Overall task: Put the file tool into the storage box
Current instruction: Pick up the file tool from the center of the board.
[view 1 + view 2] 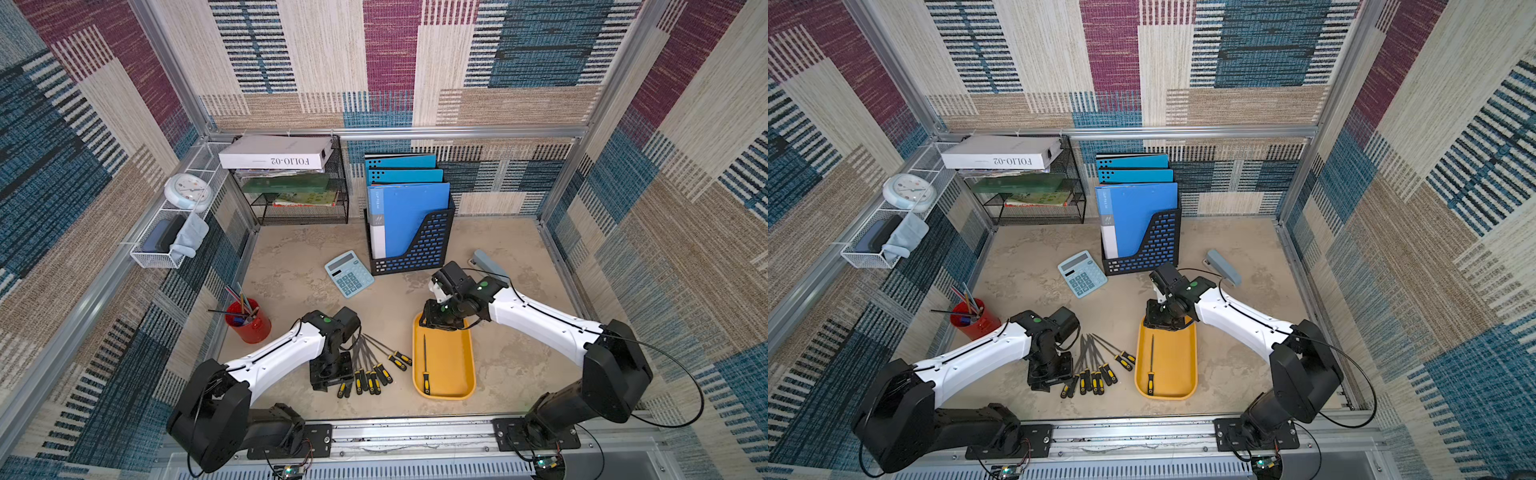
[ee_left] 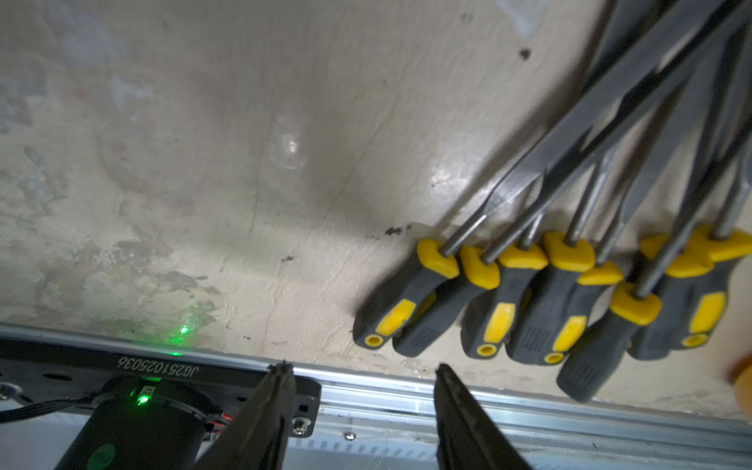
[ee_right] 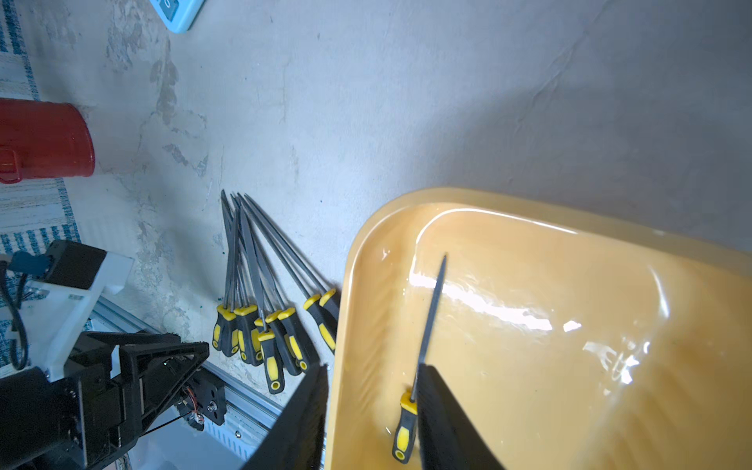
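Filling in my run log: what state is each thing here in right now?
storage box: on the table, holding one file.
file tool: lying flat in the box, ungripped.
spare files: heaped on the table beside the box.
left gripper: open, empty.
right gripper: open, empty.

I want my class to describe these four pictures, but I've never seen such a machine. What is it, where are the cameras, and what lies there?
It is two robot arms, left and right, with pincer grippers. Two pictures look down from above; the other two come from a camera on each wrist. On the table lie a yellow tray with one file in it, a pile of files beside it, a calculator and a red pencil cup. The left gripper and the right gripper are open, holding nothing.
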Robot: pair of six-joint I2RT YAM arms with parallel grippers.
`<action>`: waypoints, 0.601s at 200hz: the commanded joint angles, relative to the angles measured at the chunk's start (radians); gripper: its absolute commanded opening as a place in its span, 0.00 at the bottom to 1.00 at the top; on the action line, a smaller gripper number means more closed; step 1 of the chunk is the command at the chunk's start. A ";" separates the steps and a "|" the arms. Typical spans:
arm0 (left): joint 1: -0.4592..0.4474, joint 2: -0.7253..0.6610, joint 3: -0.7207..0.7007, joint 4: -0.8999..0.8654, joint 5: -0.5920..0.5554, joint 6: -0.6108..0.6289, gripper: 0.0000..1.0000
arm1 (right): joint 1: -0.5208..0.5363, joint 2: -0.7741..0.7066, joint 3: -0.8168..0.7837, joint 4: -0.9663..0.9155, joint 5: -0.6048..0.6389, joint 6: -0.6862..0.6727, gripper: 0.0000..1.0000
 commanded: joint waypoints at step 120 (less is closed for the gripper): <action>0.010 0.111 -0.032 0.080 -0.073 -0.004 0.43 | 0.001 -0.005 -0.001 0.002 -0.016 -0.013 0.38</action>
